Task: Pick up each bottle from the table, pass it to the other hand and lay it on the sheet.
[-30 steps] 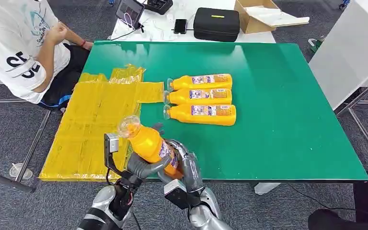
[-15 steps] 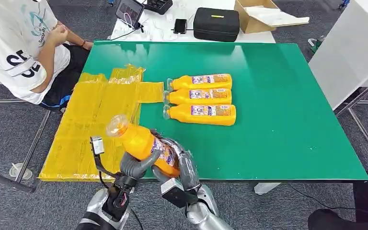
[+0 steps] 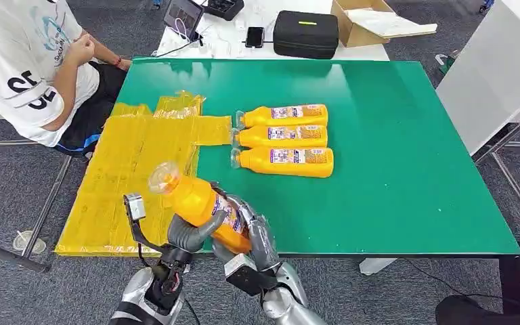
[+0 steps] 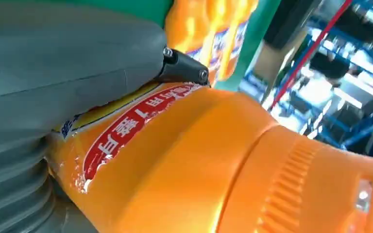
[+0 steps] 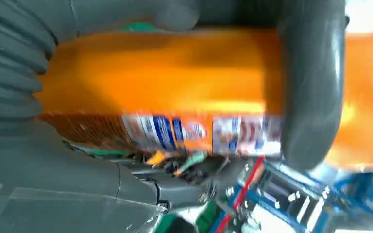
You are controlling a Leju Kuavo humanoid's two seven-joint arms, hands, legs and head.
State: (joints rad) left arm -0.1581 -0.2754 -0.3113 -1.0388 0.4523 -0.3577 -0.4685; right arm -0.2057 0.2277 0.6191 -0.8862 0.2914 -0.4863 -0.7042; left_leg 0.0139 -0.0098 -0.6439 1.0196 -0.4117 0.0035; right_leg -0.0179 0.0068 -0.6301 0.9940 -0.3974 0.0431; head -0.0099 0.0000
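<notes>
Head view. At lower centre of the frame, the left hand point(image 3: 188, 235) and the right hand point(image 3: 252, 233) both grip one orange bottle point(image 3: 200, 203), held tilted above the near edge of the green table point(image 3: 406, 169), its clear cap end pointing to the upper left over the yellow sheet point(image 3: 135, 176). Three more orange bottles point(image 3: 288, 139) lie side by side at frame centre, caps toward the sheet. A seated person point(image 3: 34, 68) occupies the upper left; a black case point(image 3: 306, 32) and a cardboard box point(image 3: 369, 20) stand along the top edge.

Left wrist view. The grey thumb point(image 4: 68, 63) presses on the bottle's point(image 4: 184, 165) labelled body; the ribbed neck runs to the lower right.

Right wrist view. Grey fingers point(image 5: 313, 92) wrap around the blurred bottle point(image 5: 165, 82) across the frame.
</notes>
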